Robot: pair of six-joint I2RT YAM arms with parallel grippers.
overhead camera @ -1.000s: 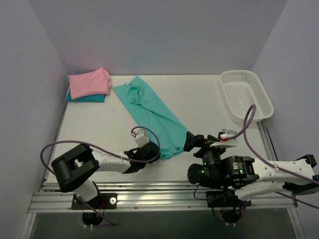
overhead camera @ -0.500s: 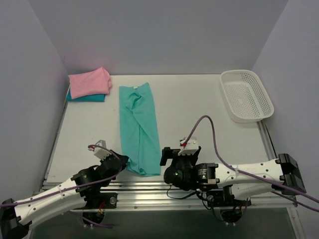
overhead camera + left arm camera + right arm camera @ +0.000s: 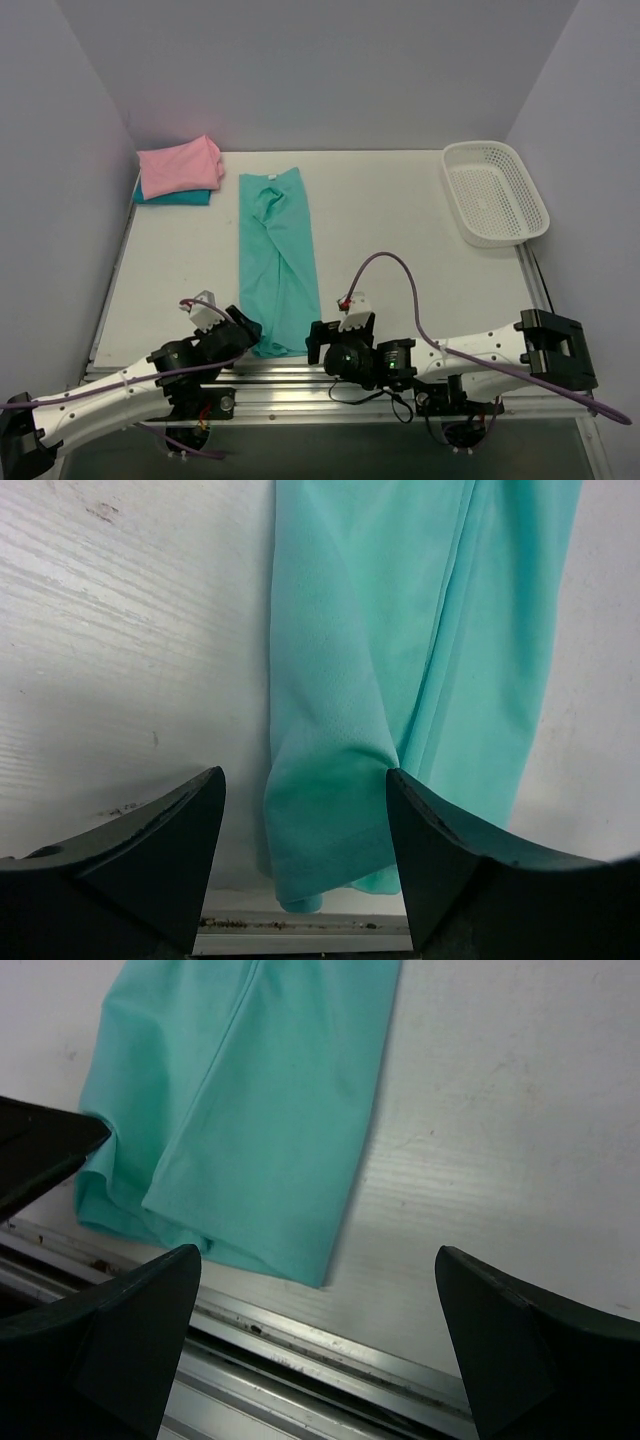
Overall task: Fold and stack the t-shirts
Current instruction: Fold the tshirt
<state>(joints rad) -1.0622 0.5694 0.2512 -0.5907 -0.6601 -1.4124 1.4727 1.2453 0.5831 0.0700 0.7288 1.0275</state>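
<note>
1. Just let go on the left! Left gripper [image 3: 244, 329] [image 3: 305, 780] clamped shut a second back, now spread well apart with nothing gripped.
2. Swung round in that same second: teal-green t-shirt [image 3: 275, 250] [image 3: 400, 630] [image 3: 250, 1080], off its slant and now at right angles to the rail [image 3: 285, 368] [image 3: 300, 1350].
3. Between those parted left fingers, seen from the left wrist: the shirt's hem corner, slightly rumpled, lying flat just short of the rail. Touching the fingers or not, cannot tell.
4. Over to the right gripper [image 3: 317, 338] [image 3: 318, 1252]: flung as wide as can be, holding nothing, low over the rail beside the hem's other corner.
5. Out from the rail: shirt folded lengthwise into a long narrow strip on the white table [image 3: 400, 220], collar at the end farthest from the rail.
6. Well away from the rail, far left corner: pink t-shirt [image 3: 178, 165], folded, stacked on the darker teal-blue t-shirt [image 3: 175, 197].
7. Far from the rail on the right: white mesh basket [image 3: 495, 192].
</note>
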